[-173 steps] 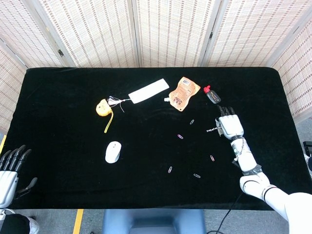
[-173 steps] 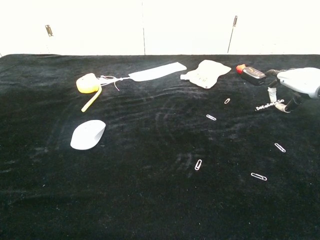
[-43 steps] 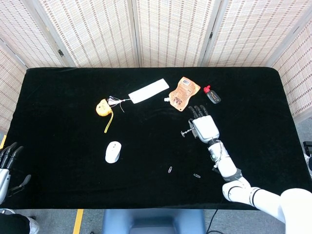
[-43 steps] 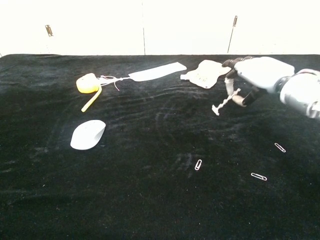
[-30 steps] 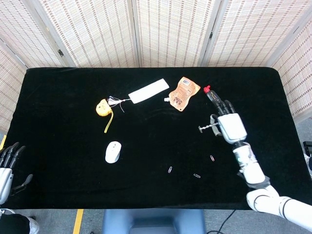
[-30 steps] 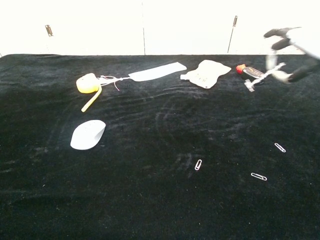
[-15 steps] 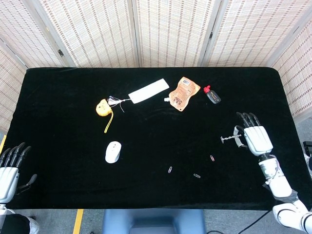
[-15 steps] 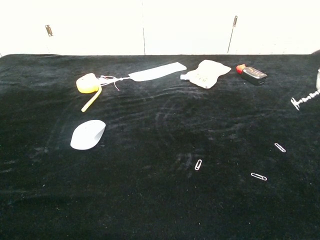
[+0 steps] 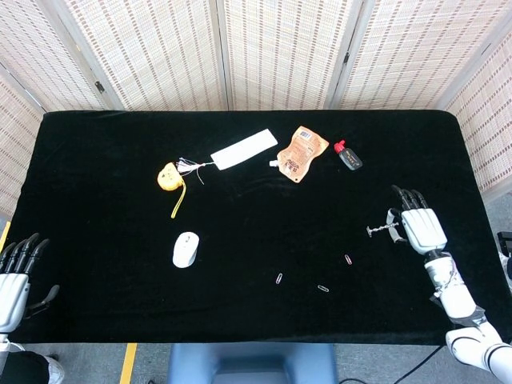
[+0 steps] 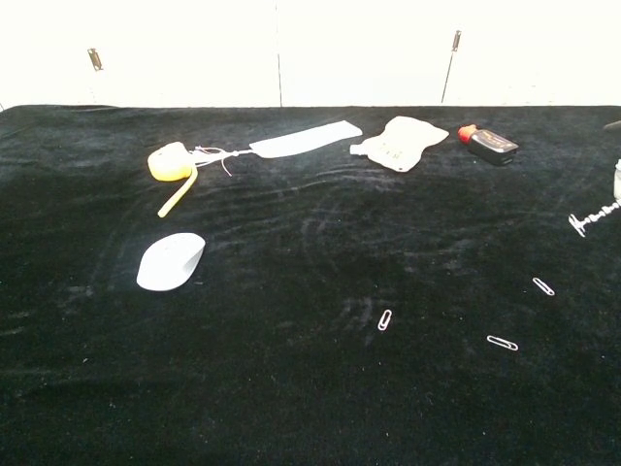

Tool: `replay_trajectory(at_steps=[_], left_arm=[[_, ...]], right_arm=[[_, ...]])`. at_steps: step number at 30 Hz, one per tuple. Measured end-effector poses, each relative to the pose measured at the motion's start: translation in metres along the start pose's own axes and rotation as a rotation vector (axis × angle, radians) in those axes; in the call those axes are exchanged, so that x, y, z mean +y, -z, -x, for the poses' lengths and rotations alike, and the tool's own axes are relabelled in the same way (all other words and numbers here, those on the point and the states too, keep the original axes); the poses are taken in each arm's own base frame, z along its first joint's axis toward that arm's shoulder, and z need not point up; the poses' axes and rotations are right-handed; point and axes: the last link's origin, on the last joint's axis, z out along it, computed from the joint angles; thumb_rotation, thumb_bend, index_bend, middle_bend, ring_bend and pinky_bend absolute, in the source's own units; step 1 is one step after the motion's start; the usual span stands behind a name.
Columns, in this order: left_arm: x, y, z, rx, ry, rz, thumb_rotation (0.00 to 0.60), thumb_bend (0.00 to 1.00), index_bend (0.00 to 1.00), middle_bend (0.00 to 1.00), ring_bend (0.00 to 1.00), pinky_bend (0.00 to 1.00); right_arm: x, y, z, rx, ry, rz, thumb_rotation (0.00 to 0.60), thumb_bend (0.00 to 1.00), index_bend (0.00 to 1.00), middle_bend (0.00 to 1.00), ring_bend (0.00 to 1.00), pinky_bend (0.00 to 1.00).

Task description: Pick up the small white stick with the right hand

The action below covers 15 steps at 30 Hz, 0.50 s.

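My right hand (image 9: 421, 229) is at the right side of the table, above the black cloth, and pinches the small white stick (image 9: 381, 231), which juts out to its left. In the chest view only the stick's tip (image 10: 592, 219) shows at the right edge, lifted off the cloth; the hand itself is cut off there. My left hand (image 9: 14, 282) hangs off the table's near-left corner with its fingers spread and nothing in it.
On the black table (image 9: 112, 232) lie a white mouse (image 9: 186, 250), a yellow tape measure (image 9: 169, 177), a long white strip (image 9: 243, 149), an orange pouch (image 9: 302, 153), a small black bottle with a red cap (image 9: 347, 155), and several paper clips (image 9: 348, 259).
Over the last second my right hand has carried the stick from beside the black bottle to the table's right side and a little higher. The left hand has barely shifted.
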Motion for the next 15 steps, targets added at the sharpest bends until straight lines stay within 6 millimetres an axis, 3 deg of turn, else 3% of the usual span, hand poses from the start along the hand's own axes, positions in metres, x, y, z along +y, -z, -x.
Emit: replay_trajectory(at_steps=[5,11,15], left_arm=[[-0.001,0.0,-0.001,0.002,0.006,-0.001,0.6,0.37,0.0,0.0,0.0,0.0],[0.0,0.002,-0.002,0.007,0.004,0.006,0.6,0.37,0.0,0.0,0.0,0.0],[0.001,0.003,-0.003,0.01,0.005,0.014,0.6,0.37,0.0,0.0,0.0,0.0]], right_arm=[[0.004,0.002,-0.004,0.031,0.033,-0.007,0.6,0.38,0.16,0.0,0.03,0.0],[0.004,0.009,-0.014,0.067,0.058,-0.024,0.6,0.33,0.1,0.0,0.0,0.0],[-0.003,0.023,-0.025,0.088,0.032,-0.032,0.6,0.33,0.06,0.0,0.0,0.0]])
